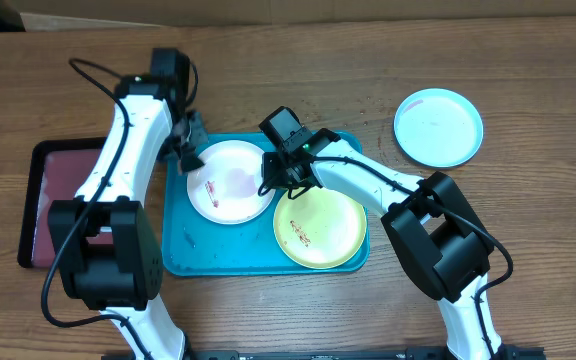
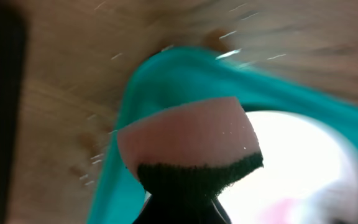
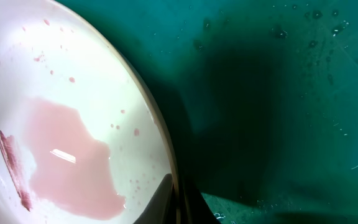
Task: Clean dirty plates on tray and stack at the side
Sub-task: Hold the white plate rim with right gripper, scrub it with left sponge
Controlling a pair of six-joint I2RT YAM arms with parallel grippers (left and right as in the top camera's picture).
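The white plate (image 1: 230, 182) lies on the left half of the teal tray (image 1: 218, 250), with a pink puddle and a red smear on it (image 3: 55, 124). My right gripper (image 1: 273, 180) is shut on its right rim (image 3: 178, 199). The yellow-green plate (image 1: 320, 226), with a dark smear, lies on the tray's right half. The light blue plate (image 1: 438, 127) lies on the table to the right, off the tray. My left gripper (image 1: 190, 150) is shut on a pink sponge with a dark scrub layer (image 2: 188, 140), over the tray's far left corner (image 2: 135, 99), next to the white plate (image 2: 291, 162).
A maroon tray with a black rim (image 1: 53, 190) lies left of the teal tray. The wooden table (image 1: 528, 230) shows to the right and in front. The tray floor (image 3: 278, 93) has water droplets on it.
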